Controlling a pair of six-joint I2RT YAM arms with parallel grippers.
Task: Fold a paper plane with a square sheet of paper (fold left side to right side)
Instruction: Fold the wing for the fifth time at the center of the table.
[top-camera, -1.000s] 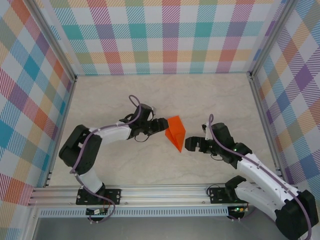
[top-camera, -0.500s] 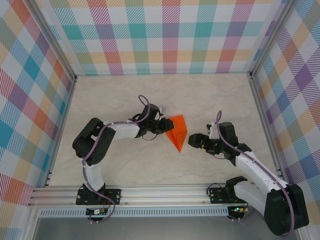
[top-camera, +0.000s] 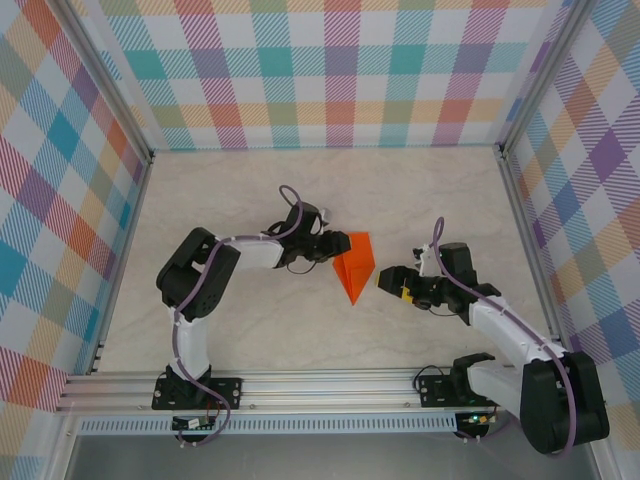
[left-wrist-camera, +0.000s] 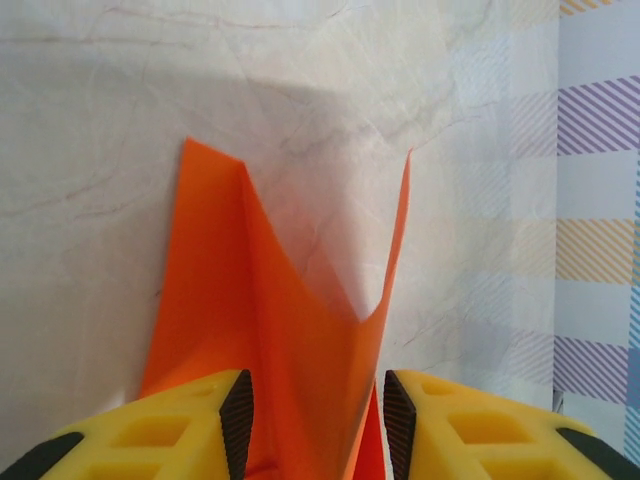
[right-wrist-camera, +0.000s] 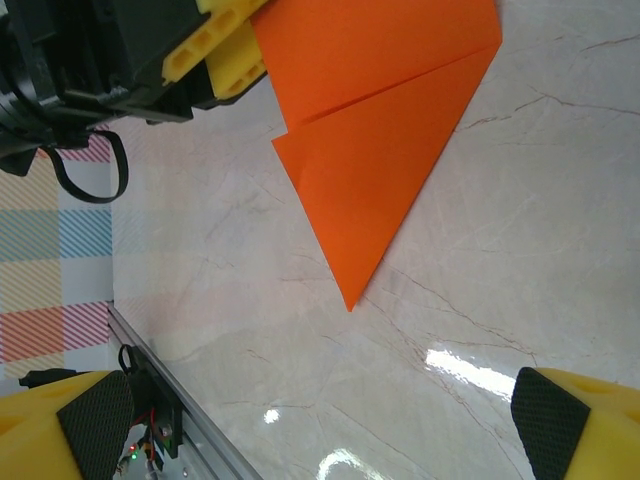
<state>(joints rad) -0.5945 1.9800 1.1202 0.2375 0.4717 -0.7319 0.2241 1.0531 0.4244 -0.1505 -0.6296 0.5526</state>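
1. We see the bright orange folded paper wedge (top-camera: 353, 264) lying mid-table on the pale marbled tabletop (top-camera: 250, 330). Its long axis runs far to near, with the tip toward the arm bases.
2. At its far-left edge, the left gripper (top-camera: 328, 246) has its yellow jaws part-way apart around a raised flap; we cannot tell whether they pinch it.
3. Just right of the tip, the right gripper (top-camera: 385, 281) is spread wide and empty, clear of the paper.
4. Plaid walls (top-camera: 340, 70) stand well apart.

I see the left arm (top-camera: 252, 251) and right arm (top-camera: 507, 336) as white shells with black joints, purple cable (top-camera: 296, 206) along each; the left gripper (left-wrist-camera: 312, 408)'s fingers (left-wrist-camera: 170, 428) are yellow (hollow cut-outs) with black pads (left-wrist-camera: 237, 412).
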